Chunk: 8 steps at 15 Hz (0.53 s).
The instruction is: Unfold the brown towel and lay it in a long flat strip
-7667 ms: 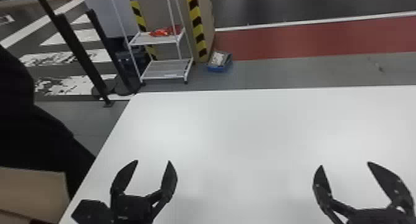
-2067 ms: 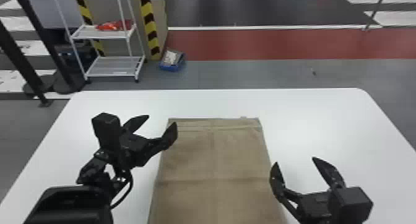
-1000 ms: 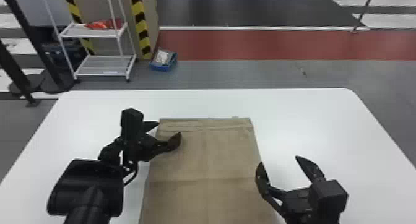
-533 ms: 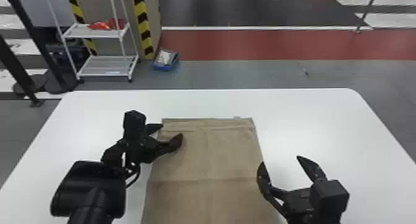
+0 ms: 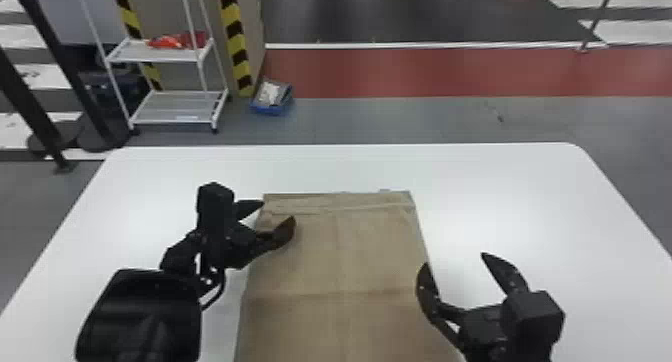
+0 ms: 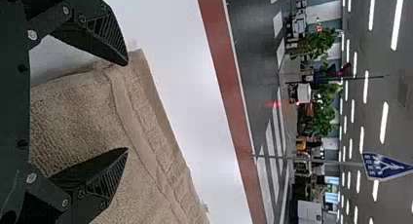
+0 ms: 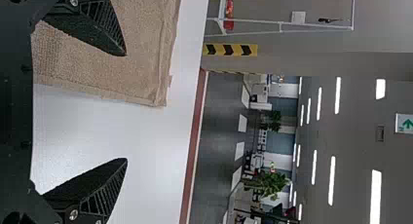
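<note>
L gripper (image 5: pixel 278 211), fingers apart, at far L corner of brown terry towel (image 5: pixel 320 261), flat on white table (image 5: pixel 500 186); R gripper (image 5: pixel 454 261) also apart, by R edge; cloth looks soft, light, floppy, prob best pinched at far hem (image 6: pixel 146 136) corners

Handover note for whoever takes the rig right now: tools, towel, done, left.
Left tool: open at the brown towel's far left corner.
Right tool: open at its right edge.
Towel: on the white table, running past the head view's bottom edge.
Done: visible part lies flat, creases remain.
Left: probably smooth the rumpled far hem; check the near end, full unfolding unconfirmed.
</note>
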Each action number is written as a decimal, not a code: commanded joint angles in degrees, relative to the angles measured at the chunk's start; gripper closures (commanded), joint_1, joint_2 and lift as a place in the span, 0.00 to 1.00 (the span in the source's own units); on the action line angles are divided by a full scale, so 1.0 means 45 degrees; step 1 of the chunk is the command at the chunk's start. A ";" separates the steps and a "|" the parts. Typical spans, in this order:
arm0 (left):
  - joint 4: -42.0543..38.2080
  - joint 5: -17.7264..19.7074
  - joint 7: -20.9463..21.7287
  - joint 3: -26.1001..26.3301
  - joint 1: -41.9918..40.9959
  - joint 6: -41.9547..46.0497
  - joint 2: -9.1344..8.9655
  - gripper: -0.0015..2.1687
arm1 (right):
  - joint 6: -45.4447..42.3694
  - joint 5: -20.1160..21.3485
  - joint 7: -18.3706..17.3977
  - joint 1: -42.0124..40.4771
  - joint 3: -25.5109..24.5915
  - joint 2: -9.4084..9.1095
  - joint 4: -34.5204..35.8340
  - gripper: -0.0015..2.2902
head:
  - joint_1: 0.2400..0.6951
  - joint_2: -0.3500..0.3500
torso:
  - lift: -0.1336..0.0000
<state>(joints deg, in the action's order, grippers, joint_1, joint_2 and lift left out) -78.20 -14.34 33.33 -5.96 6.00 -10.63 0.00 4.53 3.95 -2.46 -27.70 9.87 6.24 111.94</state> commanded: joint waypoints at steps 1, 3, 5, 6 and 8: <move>-0.0181 -0.0017 0.0132 0.0016 -0.0102 -0.0129 -0.0033 0.20 | 0.0000 0.0000 -0.0001 0.0022 0.0034 0.0019 -0.0032 0.05 | 1.00 0.54 | 0.13; -0.0161 -0.0017 0.0230 0.0016 -0.0063 -0.0129 -0.0033 0.24 | 0.0000 0.0000 -0.0001 0.0041 0.0053 0.0019 -0.0071 0.05 | 1.00 0.54 | 0.13; -0.0141 -0.0036 0.0210 0.0016 -0.0043 -0.0129 -0.0033 0.24 | 0.0000 0.0000 -0.0001 0.0041 0.0053 0.0019 -0.0071 0.05 | 1.00 0.54 | 0.13; -0.0161 -0.0056 0.0210 0.0016 -0.0082 -0.0129 -0.0033 0.24 | 0.0000 0.0000 -0.0001 0.0022 0.0073 0.0019 -0.0071 0.05 | 1.00 0.54 | 0.13; -0.0356 -0.0056 0.0230 0.0016 -0.0219 -0.0129 -0.0033 0.24 | 0.0000 0.0000 -0.0001 0.0041 0.0073 0.0019 -0.0051 0.05 | 1.00 0.54 | 0.13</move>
<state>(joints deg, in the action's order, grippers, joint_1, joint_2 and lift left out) -79.07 -14.57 34.34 -5.89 5.52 -11.25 0.00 4.50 3.96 -2.46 -27.53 10.18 6.34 111.63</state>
